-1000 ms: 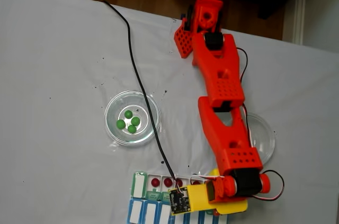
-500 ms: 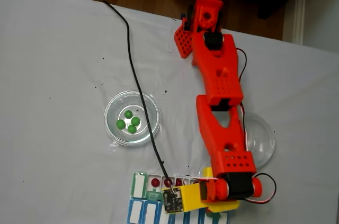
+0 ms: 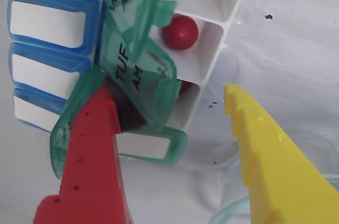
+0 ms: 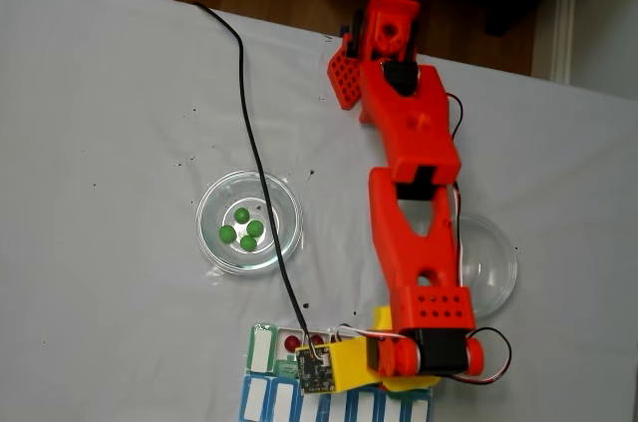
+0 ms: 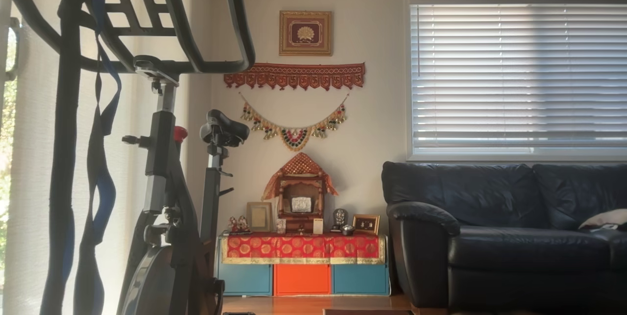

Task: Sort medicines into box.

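A dark red medicine sits in an open white compartment of the box at upper centre of the wrist view, the gripper hanging empty and spread just below, so I judge fetching a green ball comes next.

Green box lids, one reading "TUE AM", another partly "WE… AM"

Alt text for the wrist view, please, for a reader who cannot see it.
Close-up of the open gripper, red finger left and yellow finger right, straddling the pill organiser on a white cloth. Its green lids stand open; a dark red ball sits in one white compartment.
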Available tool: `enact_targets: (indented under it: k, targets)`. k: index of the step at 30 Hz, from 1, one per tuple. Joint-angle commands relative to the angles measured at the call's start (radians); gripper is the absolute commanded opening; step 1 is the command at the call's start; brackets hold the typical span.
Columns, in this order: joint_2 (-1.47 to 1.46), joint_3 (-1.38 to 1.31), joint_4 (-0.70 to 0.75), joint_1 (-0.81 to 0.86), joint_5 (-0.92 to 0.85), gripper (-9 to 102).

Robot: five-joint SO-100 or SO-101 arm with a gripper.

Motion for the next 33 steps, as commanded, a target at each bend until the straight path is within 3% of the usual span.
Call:
enact_targets:
  k: [1, 5, 9, 15, 23, 33]
  targets:
    - [0.276, 0.106, 0.034, -0.011, -0.071, 22]
    - [0.385, 0.193, 0.034, 0.011, -0.098, 8]
    - [0.506, 0.342, 0.034, 0.075, -0.195, 3]
    - [0.661, 0.543, 0.021, 0.265, -0.377, 1]
    - [0.827, 0.799, -0.144, 0.574, -0.640, 1]
    - [1.006, 1.193, -0.403, 0.660, -0.713, 1]
